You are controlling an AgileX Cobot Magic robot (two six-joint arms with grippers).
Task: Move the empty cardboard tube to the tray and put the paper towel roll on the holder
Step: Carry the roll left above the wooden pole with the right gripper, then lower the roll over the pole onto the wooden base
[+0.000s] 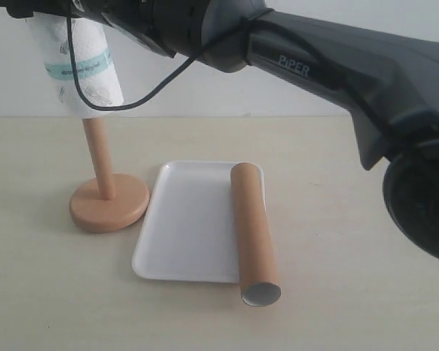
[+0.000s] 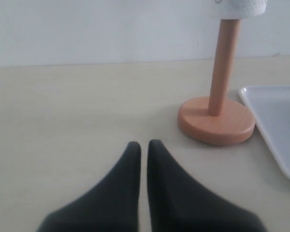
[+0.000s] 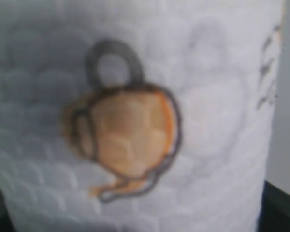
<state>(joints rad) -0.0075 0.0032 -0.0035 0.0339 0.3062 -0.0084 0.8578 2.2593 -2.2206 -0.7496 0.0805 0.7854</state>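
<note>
Pale wood-grain counter against a plain white wall. Item one: holder, round base flat on the counter, thin rod upright. Item two: paper towel roll, held aloft directly above the rod, its long axis leaning slightly off the rod's vertical. Its lower end covers the rod's tip, though whether the tip has entered the core cannot be told. Right end effector, reaching across from the right, appears clamped on the roll's upper part; its fingers are mostly hidden. The coming move is judged a straight descent once the roll is trued upright. Left end effector: fingers together, holding nothing, raised over the counter, away from the holder. Item three: cardboard tube, lying along the tray's right edge, near end overhanging the rim.
</note>
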